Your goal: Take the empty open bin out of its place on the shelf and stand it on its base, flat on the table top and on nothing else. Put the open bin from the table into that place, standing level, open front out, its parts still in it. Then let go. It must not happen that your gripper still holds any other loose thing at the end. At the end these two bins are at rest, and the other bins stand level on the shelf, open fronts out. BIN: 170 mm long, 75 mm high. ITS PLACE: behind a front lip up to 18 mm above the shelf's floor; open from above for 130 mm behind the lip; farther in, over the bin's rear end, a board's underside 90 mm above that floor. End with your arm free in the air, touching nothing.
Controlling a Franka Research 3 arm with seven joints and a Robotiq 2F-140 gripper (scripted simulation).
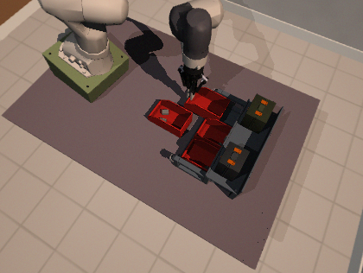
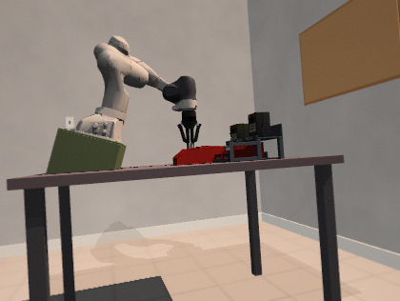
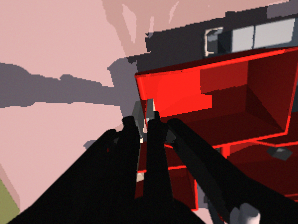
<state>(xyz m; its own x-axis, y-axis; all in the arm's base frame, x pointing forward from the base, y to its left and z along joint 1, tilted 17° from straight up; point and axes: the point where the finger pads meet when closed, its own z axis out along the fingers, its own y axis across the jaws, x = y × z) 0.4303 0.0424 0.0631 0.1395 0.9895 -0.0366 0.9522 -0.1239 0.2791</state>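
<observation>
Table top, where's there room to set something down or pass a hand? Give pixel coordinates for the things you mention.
Table top (image 1: 130,173) (image 2: 143,174) (image 3: 55,130): between the green block (image 1: 69,82) (image 2: 81,154) (image 3: 6,206) and the bin with parts (image 1: 183,125) (image 2: 192,157) (image 3: 187,175), and from that bin to the long edge opposite the arm. Crowded: the shelf (image 1: 238,135) (image 2: 231,151) (image 3: 242,39) and its near side, where the jaws grip the empty bin (image 1: 209,104) (image 3: 180,92).

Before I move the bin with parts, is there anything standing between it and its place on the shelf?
Yes, the empty bin: gripped at its front wall by the pincer, it sticks out at that place's front.
</observation>
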